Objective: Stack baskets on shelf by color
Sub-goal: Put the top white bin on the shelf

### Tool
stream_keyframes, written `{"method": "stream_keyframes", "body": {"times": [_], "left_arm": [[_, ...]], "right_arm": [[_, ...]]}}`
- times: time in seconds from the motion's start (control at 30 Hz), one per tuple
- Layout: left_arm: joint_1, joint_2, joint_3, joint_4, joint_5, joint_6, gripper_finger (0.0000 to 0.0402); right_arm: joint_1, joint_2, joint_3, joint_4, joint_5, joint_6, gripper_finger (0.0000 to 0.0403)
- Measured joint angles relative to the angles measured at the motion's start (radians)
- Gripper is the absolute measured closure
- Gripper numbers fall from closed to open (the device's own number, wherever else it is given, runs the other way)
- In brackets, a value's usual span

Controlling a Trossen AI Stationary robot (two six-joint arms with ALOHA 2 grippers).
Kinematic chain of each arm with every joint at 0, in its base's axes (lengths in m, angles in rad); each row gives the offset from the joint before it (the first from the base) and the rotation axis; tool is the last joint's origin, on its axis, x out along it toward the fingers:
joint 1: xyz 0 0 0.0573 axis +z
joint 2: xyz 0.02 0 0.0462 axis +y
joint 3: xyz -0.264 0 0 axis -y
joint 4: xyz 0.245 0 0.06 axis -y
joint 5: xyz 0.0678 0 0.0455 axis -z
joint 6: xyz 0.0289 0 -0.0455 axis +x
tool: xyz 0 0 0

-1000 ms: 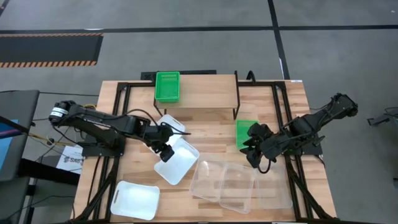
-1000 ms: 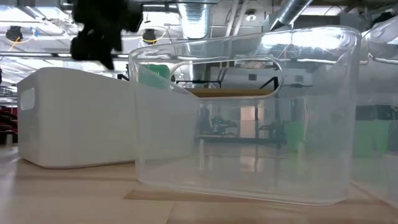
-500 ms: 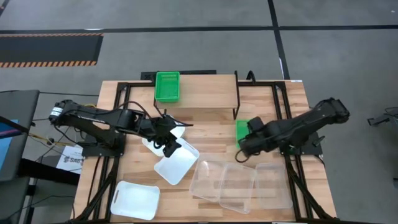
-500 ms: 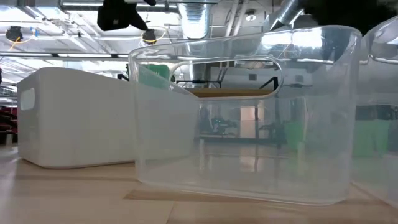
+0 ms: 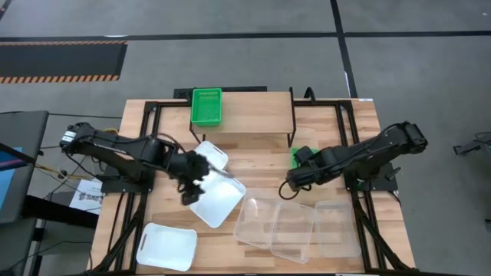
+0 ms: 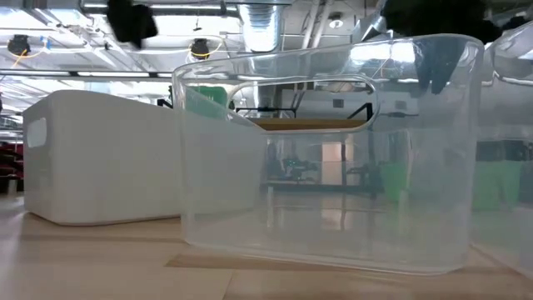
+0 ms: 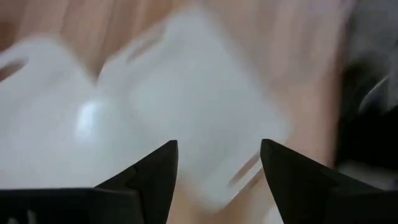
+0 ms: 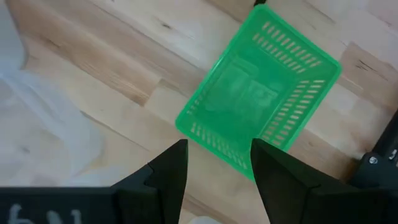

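My left gripper [image 5: 192, 182] [image 7: 217, 163] hovers open above two white baskets that lean on each other, one [image 5: 219, 198] nearer and one [image 5: 210, 153] farther. They show blurred in the left wrist view [image 7: 186, 106]. My right gripper [image 5: 294, 181] [image 8: 219, 154] is open, just left of and nearer than a green basket [image 5: 301, 157] [image 8: 261, 93] that sits on the table. Another green basket [image 5: 205, 106] stands on the shelf [image 5: 257, 113]. A third white basket [image 5: 166, 245] lies at the near left. Three clear baskets [image 5: 295, 226] [image 6: 325, 150] sit near the table's near edge.
The shelf's black legs [image 5: 291, 126] stand close to the green basket on the table. The clear baskets crowd the near right of the table [image 5: 153, 207]. The black frame rails [image 5: 142, 123] run along both sides.
My right gripper has moved lower, staying near the green basket on the table. My left gripper has swung a little toward the far edge and then back toward the near left, staying above the white baskets. No basket has moved.
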Motion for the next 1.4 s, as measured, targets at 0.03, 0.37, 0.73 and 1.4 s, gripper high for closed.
{"method": "stream_keyframes", "body": {"times": [0.03,0.37,0.73,1.4], "left_arm": [[-0.023,0.0,-0.003,-0.067,-0.04,0.032,0.0184],[-0.146,0.004,-0.236,-0.096,-0.172,0.242,0.0184],[-0.122,0.0,-0.398,0.103,-0.149,0.405,0.0184],[-0.046,0.004,-0.481,0.231,-0.087,0.461,0.0395]], "right_arm": [[0.004,-0.012,0.0,0.0,0.0,0.005,0.0202],[0.057,-0.075,0.0,0.024,0.001,0.021,0.0202],[0.062,-0.075,0.0,0.031,0.002,0.01,0.0202],[0.069,-0.075,0.0,0.089,0.001,0.003,0.0202]]}}
